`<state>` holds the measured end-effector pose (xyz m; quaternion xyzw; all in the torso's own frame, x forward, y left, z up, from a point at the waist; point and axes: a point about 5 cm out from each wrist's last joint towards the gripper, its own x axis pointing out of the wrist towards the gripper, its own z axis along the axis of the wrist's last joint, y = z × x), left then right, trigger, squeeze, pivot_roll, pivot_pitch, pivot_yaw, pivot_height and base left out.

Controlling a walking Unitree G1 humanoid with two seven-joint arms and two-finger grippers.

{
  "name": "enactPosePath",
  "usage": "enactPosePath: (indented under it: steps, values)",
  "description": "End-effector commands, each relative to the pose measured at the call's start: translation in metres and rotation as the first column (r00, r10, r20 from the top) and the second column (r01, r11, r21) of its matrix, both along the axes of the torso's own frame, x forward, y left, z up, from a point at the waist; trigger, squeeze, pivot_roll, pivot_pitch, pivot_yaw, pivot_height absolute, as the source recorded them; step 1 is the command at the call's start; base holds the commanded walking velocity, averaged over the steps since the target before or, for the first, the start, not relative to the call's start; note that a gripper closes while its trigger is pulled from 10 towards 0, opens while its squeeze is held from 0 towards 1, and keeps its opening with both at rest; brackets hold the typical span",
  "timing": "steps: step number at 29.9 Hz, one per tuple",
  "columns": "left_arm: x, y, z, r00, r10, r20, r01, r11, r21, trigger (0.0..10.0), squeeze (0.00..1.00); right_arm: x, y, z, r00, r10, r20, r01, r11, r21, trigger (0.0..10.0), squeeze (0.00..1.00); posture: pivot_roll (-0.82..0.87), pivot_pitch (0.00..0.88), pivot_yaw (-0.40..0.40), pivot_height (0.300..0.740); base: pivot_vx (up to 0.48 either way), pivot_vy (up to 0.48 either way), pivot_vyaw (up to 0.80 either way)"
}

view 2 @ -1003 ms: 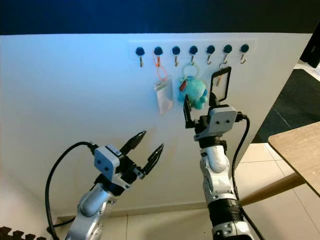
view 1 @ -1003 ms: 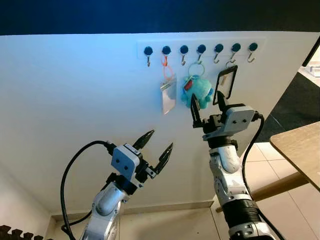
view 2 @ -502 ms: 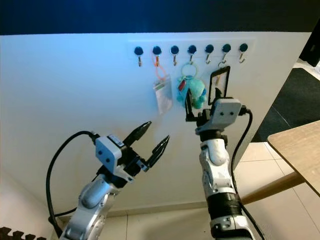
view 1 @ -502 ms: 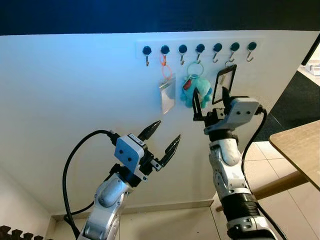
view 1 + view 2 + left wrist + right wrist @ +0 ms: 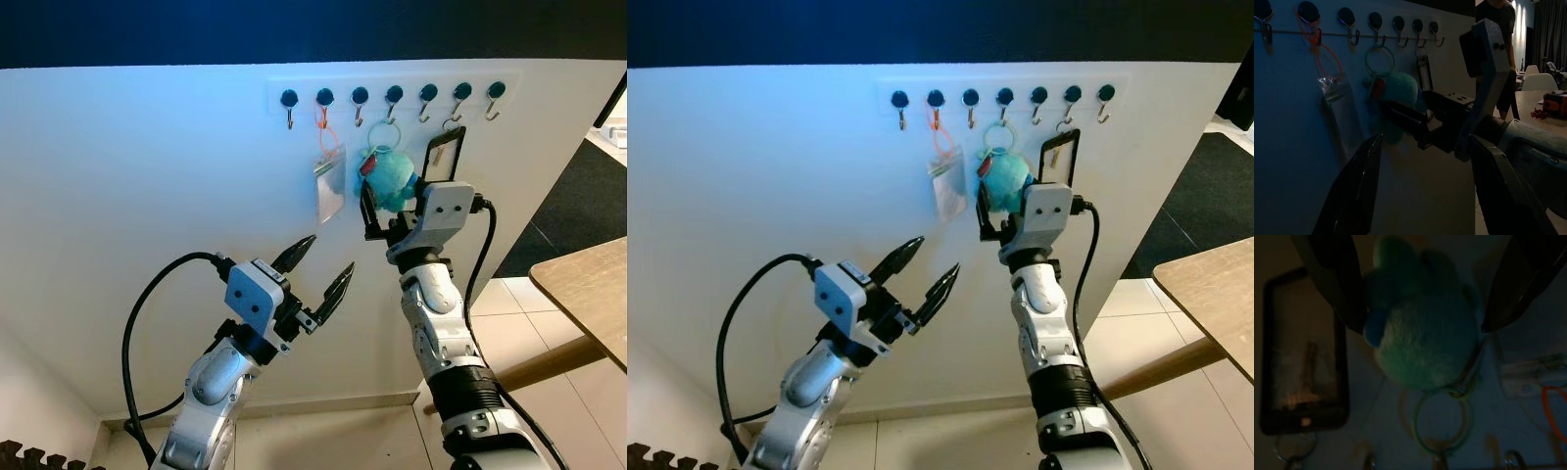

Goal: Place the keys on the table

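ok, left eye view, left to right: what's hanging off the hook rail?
Clear badge pouch on an orange loop → teal plush keychain on a green ring, right gripper at it → black-framed tag.

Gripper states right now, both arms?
Left gripper: open, holding nothing.
Right gripper: open, fingers either side of the teal plush keychain, not closed on it.

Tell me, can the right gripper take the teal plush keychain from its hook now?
Probably yes. The right gripper is open, with its fingers on either side of the plush, and nothing else lies between them. The ring hangs free on its hook.
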<state>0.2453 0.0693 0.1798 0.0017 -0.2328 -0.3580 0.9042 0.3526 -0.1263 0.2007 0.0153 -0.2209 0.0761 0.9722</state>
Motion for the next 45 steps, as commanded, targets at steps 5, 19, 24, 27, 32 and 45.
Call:
enactPosePath:
  steps: [5, 19, 24, 27, 32, 45]
  values:
    - [-0.0008, -0.0004, 0.0, 1.0, -0.004, -0.002, 0.004, 1.0, 0.019, 10.0, 0.0, 0.0028, 0.005, -0.0023, 0.999, 0.026, -0.027, -0.028, 0.999, -0.039, 10.0, 0.0, 0.03, 0.066, -0.006, 0.74, 0.0, 0.0, 0.0]
    - [-0.0008, -0.0014, 0.0023, 1.0, -0.006, 0.005, 0.006, 1.0, 0.03, 10.0, 0.0, 0.006, 0.005, -0.0025, 0.997, 0.04, -0.064, -0.042, 0.998, -0.04, 10.0, 0.0, 0.03, 0.067, -0.005, 0.74, 0.0, 0.0, 0.0]
    - [-0.0008, -0.0013, 0.0023, 1.0, -0.004, 0.006, 0.003, 0.999, 0.032, 10.0, 0.0, 0.0058, 0.0053, -0.0026, 0.997, 0.044, -0.067, -0.047, 0.998, -0.033, 2.8, 0.0, 0.03, 0.067, -0.004, 0.74, 0.0, 0.0, 0.0]
    - [-0.0009, -0.0012, 0.0024, 1.0, -0.003, 0.006, 0.003, 0.999, 0.033, 10.0, 0.0, 0.0056, 0.0056, -0.0028, 0.996, 0.049, -0.069, -0.051, 0.998, -0.025, 0.0, 0.0, 0.03, 0.066, -0.005, 0.74, 0.0, 0.0, 0.0]
    - [-0.0006, -0.0011, 0.0026, 1.0, -0.002, 0.007, 0.002, 0.999, 0.034, 10.0, 0.0, 0.0057, 0.0055, -0.0026, 0.996, 0.053, -0.071, -0.055, 0.998, -0.021, 0.0, 0.0, 0.03, 0.067, -0.004, 0.74, 0.0, 0.0, 0.0]
    - [0.0002, -0.001, 0.0026, 1.0, -0.002, 0.009, 0.002, 0.999, 0.039, 10.0, 0.0, 0.0054, 0.0048, -0.0019, 0.996, 0.056, -0.069, -0.056, 0.998, 0.0, 0.0, 0.0, 0.03, 0.066, -0.001, 0.74, 0.0, 0.0, 0.0]
